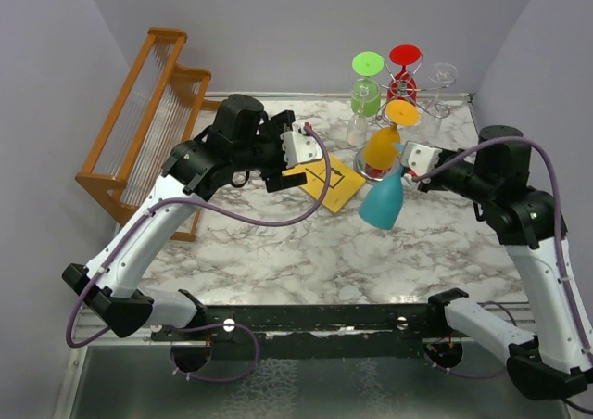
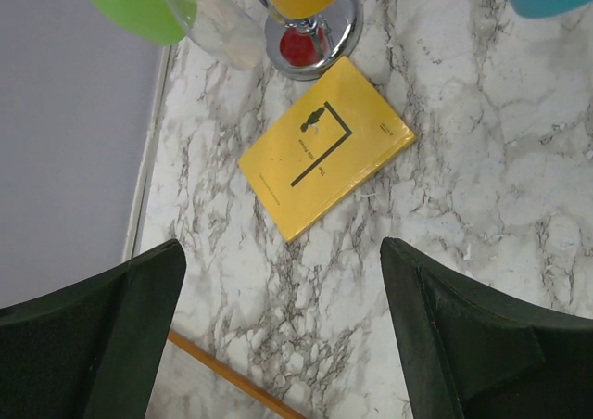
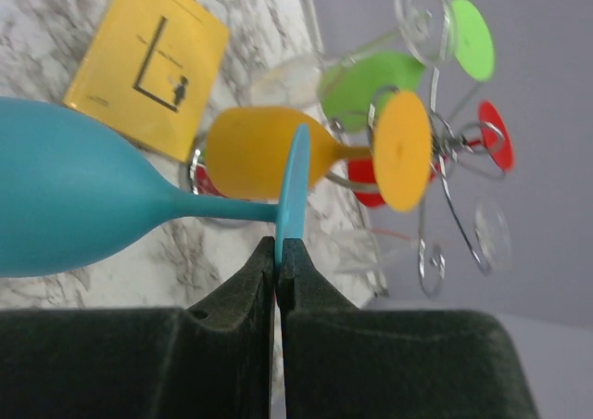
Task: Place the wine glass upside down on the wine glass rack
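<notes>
My right gripper is shut on the foot of a teal wine glass, which hangs bowl-down just in front of the silver wire wine glass rack. In the right wrist view the pads pinch the edge of the teal foot disc, and the bowl lies to the left. An orange glass, a green glass, a red glass and a clear glass hang upside down on the rack. My left gripper is open and empty above the table, near a yellow booklet.
A yellow booklet lies flat beside the rack's shiny round base. An orange-brown wooden slatted rack stands along the left side. Grey walls close the back and both sides.
</notes>
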Controlling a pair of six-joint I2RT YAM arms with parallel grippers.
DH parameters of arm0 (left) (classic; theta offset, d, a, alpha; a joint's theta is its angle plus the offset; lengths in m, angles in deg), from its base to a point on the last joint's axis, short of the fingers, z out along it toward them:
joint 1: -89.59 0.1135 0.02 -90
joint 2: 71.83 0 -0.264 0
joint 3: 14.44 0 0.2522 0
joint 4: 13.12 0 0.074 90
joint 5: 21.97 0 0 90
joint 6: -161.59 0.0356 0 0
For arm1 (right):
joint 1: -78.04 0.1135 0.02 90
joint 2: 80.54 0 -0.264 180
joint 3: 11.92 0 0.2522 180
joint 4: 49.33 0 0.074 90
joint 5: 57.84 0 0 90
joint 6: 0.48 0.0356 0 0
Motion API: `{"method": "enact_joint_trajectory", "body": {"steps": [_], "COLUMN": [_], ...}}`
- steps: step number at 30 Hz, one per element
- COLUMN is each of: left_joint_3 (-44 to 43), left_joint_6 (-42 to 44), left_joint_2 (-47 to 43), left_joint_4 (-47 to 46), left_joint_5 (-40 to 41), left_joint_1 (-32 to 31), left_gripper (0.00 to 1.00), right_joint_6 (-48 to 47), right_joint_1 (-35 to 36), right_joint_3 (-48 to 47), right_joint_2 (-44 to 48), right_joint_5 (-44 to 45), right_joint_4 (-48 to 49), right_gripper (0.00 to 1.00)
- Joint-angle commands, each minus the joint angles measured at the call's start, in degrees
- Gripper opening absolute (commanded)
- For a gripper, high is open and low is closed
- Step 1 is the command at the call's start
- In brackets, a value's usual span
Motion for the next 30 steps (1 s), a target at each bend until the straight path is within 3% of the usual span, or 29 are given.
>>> {"method": "enact_joint_trajectory", "body": {"steps": [1,7,15,30], "left_joint_3": [-0.15,-0.95,-1.63,-0.45], "left_joint_6": [-3.81,-5.9,-7.73,-7.47], "left_joint_2": [-0.29,0.15,0.52,-0.26], "left_joint_4": [-4.18,-5.45,-6.56,-6.59], "left_joint_5": [3.73,3.73,3.9,3.37], "left_joint_1": [-0.28,-0.28,-0.28,-0.28], "left_gripper": [0.89,0.89,0.89,0.89], "right_joint_6": [-2.55,-3.98,-8.15,-16.94], "right_joint_1": [-5.15,-9.33,-9.46,-9.44], "right_joint_3": [0.02,1.65,5.38,-0.72], "right_joint_2": [5.05,8.19,4.44,-9.72], "right_joint_5": [8.47,19.4,40.96,43.73], "right_joint_4": [-2.45,-1.79,9.86,23.16], "right_gripper": [0.01,0.01,0.01,0.01]}}
